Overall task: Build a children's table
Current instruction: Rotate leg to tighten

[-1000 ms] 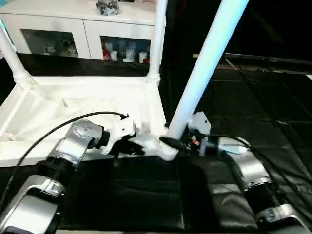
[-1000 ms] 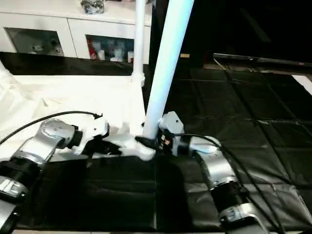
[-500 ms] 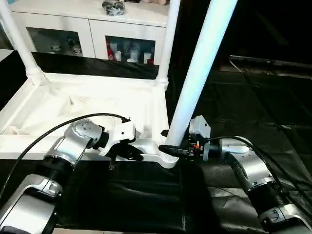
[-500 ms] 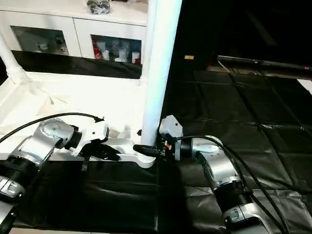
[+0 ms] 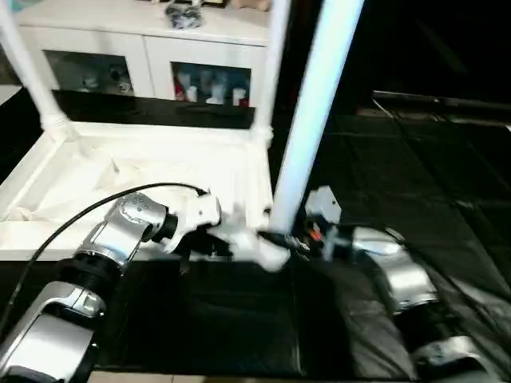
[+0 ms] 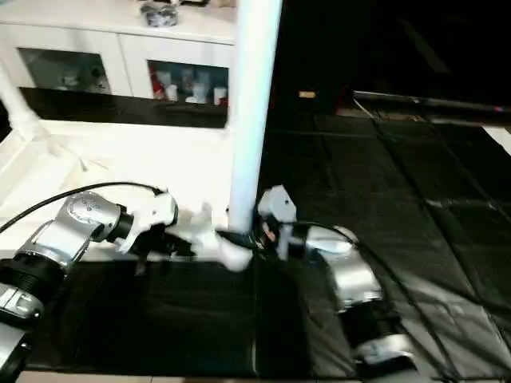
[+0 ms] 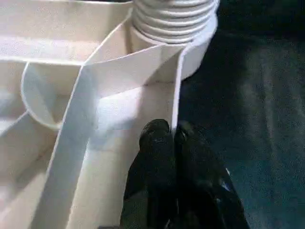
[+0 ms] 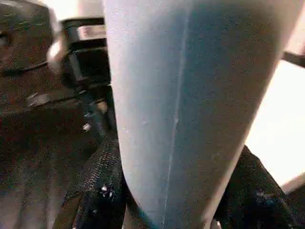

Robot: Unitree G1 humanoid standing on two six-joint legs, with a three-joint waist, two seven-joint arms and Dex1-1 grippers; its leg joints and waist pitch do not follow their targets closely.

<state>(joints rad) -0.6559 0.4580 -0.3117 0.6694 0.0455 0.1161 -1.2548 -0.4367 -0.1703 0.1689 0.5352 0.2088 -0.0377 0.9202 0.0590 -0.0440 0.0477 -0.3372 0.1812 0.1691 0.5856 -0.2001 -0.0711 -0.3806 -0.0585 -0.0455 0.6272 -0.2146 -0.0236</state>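
Glass-doored white cabinet holding small, possibly toy items, left fingers clenched on tabletop rim, right fingers grasping leg

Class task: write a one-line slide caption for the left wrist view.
Left gripper, fingers shut on the thin rim of the upturned white table top, beside the corner socket holding a threaded leg.

left arm: my silver forearm reaches forward and inward | left gripper: my fingers pinched together, tips side by side | right arm: my forearm angles in toward the left one | right gripper: my fingers part-spread, level
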